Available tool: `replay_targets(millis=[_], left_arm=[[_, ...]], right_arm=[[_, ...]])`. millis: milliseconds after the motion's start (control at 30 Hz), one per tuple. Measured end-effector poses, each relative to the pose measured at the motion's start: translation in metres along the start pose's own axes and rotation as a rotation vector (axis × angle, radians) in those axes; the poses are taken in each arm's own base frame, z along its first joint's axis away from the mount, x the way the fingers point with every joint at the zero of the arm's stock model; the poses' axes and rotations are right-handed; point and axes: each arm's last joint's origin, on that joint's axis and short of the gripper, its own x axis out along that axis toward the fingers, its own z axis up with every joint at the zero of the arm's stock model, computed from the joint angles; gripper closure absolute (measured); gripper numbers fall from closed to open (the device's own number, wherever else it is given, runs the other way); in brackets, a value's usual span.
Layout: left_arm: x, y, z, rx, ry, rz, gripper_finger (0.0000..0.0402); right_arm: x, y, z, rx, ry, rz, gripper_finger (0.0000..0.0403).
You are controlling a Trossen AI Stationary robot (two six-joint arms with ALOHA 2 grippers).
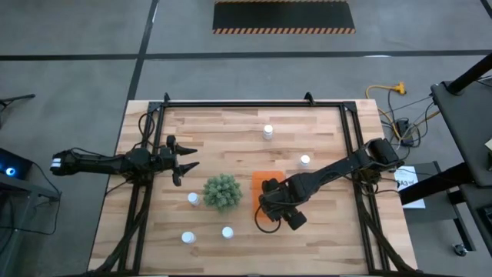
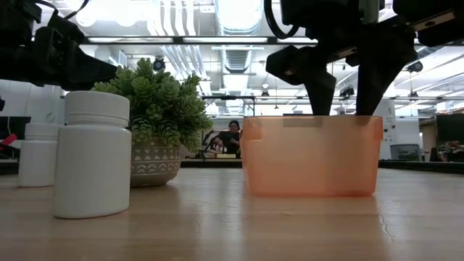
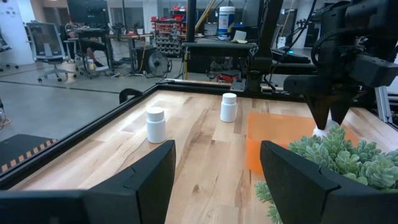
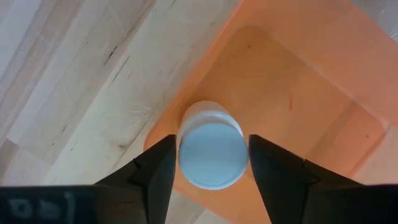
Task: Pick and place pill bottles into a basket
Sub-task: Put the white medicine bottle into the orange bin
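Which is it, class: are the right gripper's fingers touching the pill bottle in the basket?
Cannot tell. In the right wrist view the fingers flank the pill bottle inside the orange basket closely; neither contact nor gap shows plainly.

Camera layout: four views of one wooden table [image 1: 231, 123].
Overhead looks straight down at everything; low view sits at tabletop height facing the room; wrist cameras look close past their fingers. All share the orange basket [image 1: 261, 181].
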Motion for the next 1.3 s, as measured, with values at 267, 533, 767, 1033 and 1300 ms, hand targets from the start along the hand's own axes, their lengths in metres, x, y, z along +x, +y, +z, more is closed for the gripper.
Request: replay_targets(millis=[267, 533, 767, 1033, 1300], left_arm=[[0.0, 0.0, 0.0, 0.0, 0.0, 0.0, 0.0184], [0.0, 0.0, 0.0, 0.0, 0.0, 0.0, 0.0184], [0.0, 0.0, 0.0, 0.0, 0.0, 0.0, 0.0184], [0.0, 0.0, 0.0, 0.0, 0.0, 0.0, 0.0184], [0.0, 0.0, 0.0, 0.0, 0.0, 0.0, 0.0184]], right_arm=[[0.0, 0.0, 0.0, 0.003, 0.0, -0.004, 0.02], [-0.011, -0.001, 0.007, 0.004, -0.023, -0.009, 0.02], [-0.022, -0.001, 0.007, 0.006, 0.013, -0.001, 0.02], [-0.024, 0.001, 0.002, 0.038, 0.078, 0.012, 0.02], [-0.027, 0.002, -0.003, 0.057, 0.114, 0.017, 0.0199]])
